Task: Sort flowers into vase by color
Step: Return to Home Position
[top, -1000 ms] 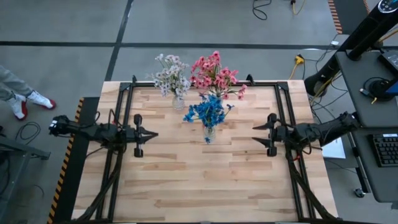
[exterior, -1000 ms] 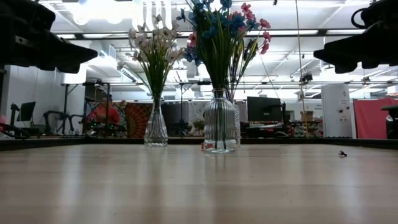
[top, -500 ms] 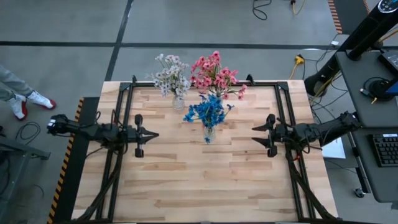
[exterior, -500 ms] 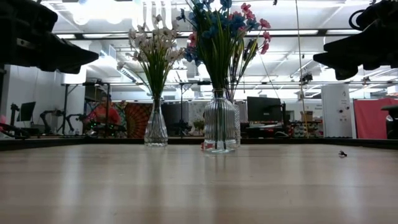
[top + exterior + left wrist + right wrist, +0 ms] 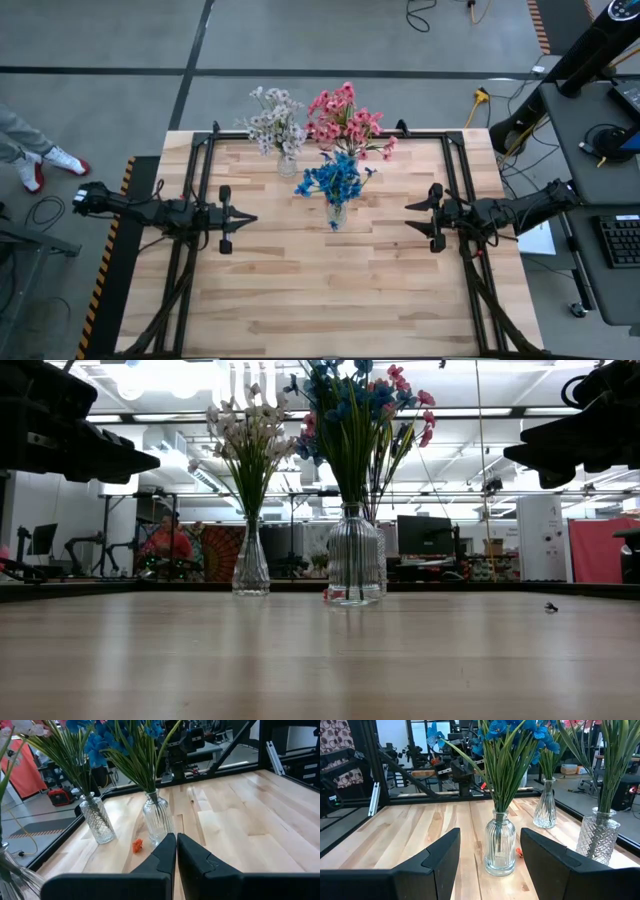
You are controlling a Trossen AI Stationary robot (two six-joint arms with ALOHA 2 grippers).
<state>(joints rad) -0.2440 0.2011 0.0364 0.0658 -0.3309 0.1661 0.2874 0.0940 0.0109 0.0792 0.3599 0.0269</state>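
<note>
Left pincer [image 5: 248, 218], clenched empty, is shifting slightly vs 1s ago, homing; right pincer [image 5: 410, 217] is hanging released. Flowers [image 5: 335, 180] sitting sorted in vases [image 5: 353, 565], so task prob. done.

Hovers with both arms stretched level and pointing inward toward each other, left gripper [image 5: 248, 216] with fingers pinched together, right gripper [image 5: 408, 215] with fingers spread partly apart.

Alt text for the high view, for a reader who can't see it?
Seen from above, white flowers, pink flowers and blue flowers stand sorted by colour on a wooden table. The left arm, jaws shut, and right arm, jaws open, hover at either side, holding nothing.
</note>
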